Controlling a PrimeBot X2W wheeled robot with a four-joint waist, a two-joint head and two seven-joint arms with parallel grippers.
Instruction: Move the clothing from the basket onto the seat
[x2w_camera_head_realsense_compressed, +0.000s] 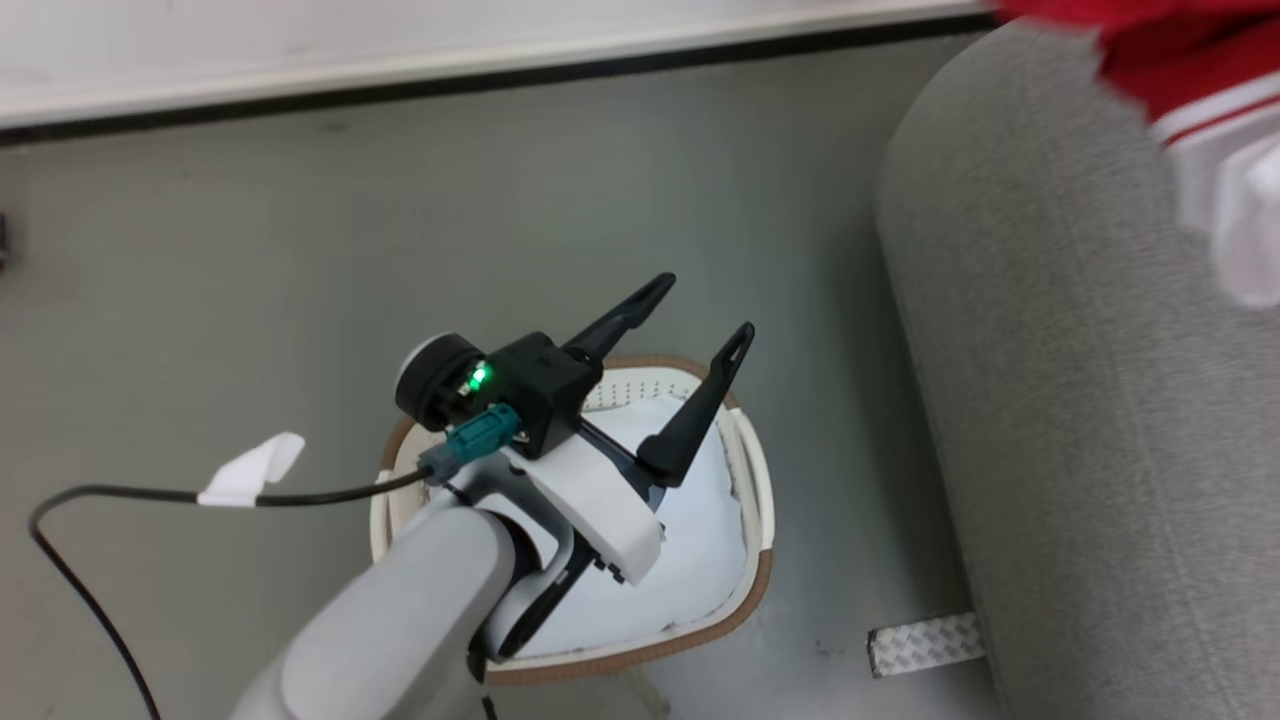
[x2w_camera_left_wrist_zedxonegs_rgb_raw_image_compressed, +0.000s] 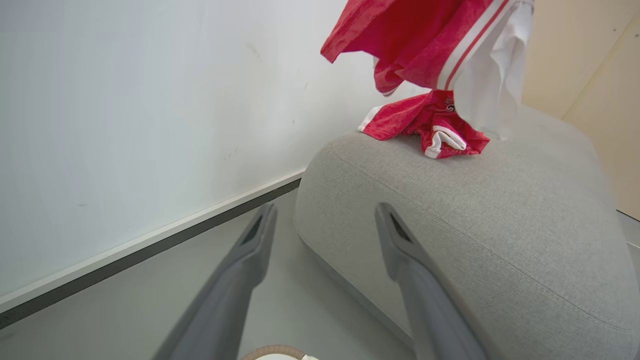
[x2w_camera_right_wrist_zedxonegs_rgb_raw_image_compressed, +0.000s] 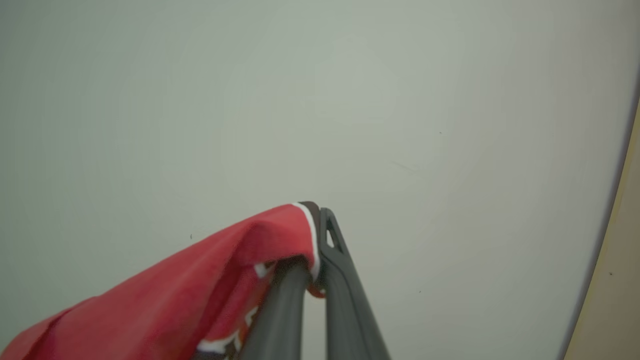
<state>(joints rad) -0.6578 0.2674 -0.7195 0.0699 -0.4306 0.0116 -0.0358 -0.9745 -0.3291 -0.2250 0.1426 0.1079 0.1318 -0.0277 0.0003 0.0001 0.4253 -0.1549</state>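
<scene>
Clamped in my right gripper (x2w_camera_right_wrist_zedxonegs_rgb_raw_image_compressed: 316, 235), the red jersey (x2w_camera_right_wrist_zedxonegs_rgb_raw_image_compressed: 200, 295) dangles with its low end above the grey sofa (x2w_camera_left_wrist_zedxonegs_rgb_raw_image_compressed: 475, 210) at 1 o'clock from the basket (x2w_camera_head_realsense_compressed: 757, 575), left gripper (x2w_camera_head_realsense_compressed: 705, 305) spread wide and empty, so I reckon it's drop-off time: lower, then let go.

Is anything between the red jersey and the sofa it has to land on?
Yes, another red-and-white garment already lying on the sofa. The jersey hangs from the shut right pincer, its lower folds hanging free above the sofa. The open left pincer hovers over the basket, clear of the cloth.
</scene>
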